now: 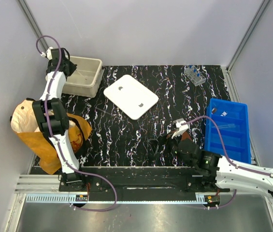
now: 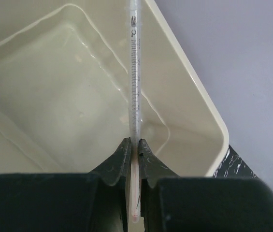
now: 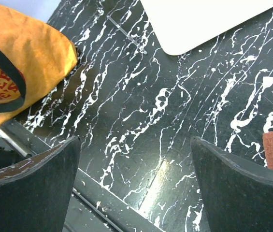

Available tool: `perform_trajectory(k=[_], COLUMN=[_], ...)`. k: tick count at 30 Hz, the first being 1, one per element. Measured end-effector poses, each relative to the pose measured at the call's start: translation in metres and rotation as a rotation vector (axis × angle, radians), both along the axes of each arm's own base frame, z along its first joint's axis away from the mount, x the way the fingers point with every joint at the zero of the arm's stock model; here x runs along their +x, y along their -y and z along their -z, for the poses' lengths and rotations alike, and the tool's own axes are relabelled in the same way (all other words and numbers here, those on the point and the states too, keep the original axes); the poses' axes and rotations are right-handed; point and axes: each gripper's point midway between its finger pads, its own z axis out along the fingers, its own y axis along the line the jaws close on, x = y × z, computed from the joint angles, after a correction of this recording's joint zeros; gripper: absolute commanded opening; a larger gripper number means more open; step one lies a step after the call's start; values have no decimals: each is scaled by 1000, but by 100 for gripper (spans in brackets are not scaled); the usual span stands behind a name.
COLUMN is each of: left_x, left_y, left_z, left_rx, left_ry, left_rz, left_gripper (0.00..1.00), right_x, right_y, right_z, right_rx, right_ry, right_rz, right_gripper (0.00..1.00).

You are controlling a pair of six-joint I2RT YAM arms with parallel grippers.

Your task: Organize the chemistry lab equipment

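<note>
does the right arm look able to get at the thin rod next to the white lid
Likely yes: its fingers stand open and empty, and the thin rod lies alone on bare table beside the white lid, nothing between.

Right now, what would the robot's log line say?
left gripper: shut on thermometer, over beige tub | right gripper: open, empty, above table

Tub (image 1: 84, 90) sits far left, board (image 1: 130, 95) centre, tray (image 1: 240, 109) right, rack (image 1: 195, 75) behind it.
</note>
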Motion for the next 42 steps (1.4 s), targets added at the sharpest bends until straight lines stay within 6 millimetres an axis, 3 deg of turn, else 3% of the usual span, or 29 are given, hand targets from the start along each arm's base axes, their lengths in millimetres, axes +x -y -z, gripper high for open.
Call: perform_trajectory(k=[7, 15, 21, 29, 37, 39, 42], left_x=[18, 27, 27, 26, 21, 19, 11], left_y=[-19, -18, -18, -19, -12, -6, 3], left_z=[24, 55, 70, 72, 64, 48, 7], left_rx=[-53, -101, -115, -105, -97, -97, -77], left_ry=[-5, -27, -51, -61, -65, -46, 8], left_rz=[-45, -59, -73, -66, 1, 45, 106], left_gripper=[6, 9, 24, 41, 47, 47, 47], right_x=[4, 9, 11, 12, 11, 12, 12], right_y=[1, 1, 4, 8, 10, 9, 9], right_z=[12, 9, 8, -2, -8, -12, -15], right_rx=[-67, -76, -89, -69, -67, -68, -69], right_ry=[9, 33, 48, 70, 77, 79, 81], right_rz=[8, 27, 39, 49, 47, 47, 46], right_gripper=[100, 100, 100, 100, 100, 100, 100])
